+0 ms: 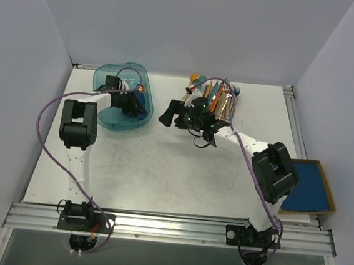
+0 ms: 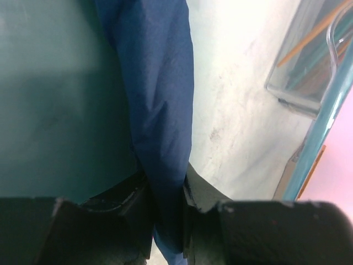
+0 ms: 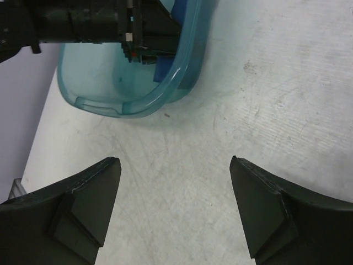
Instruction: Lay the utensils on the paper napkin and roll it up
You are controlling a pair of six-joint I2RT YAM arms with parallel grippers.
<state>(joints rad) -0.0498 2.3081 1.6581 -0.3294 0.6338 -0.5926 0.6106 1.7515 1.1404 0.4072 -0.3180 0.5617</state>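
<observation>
Over on the left, the left claw point(image 1: 132, 101) is down inside the teal plastic bin point(image 1: 106, 118). It looks to be there to fetch the paper napkin point(image 2: 160, 99), which has to come out and lie flat on the table point(image 1: 160, 175) before any cutlery can go on it. From the wrist view, the black fingers point(image 2: 129, 199) are pressed in on a gathered fold of the dark blue sheet. The paper runs creased and narrow away from the pinch, over the bin's floor. So this claw is nipping the napkin, not standing spread, and the napkin is at the bin, not yet laid out.

In the middle, the right claw point(image 1: 168, 116) hangs low over bare tabletop, facing the bin. Its two fingers are spread wide with nothing between them and nothing touching them. My guess is that it waits there to help flatten the sheet or to turn back for the cutlery.

Just behind and to the right of it stands a clear holder point(image 1: 234, 110) packed with mixed cutlery. The orange-copper utensils point(image 1: 217, 102) are among the pieces in it, untouched. At the far right edge sits a cardboard box point(image 1: 327, 188) holding more blue sheets, well apart from both claws.
</observation>
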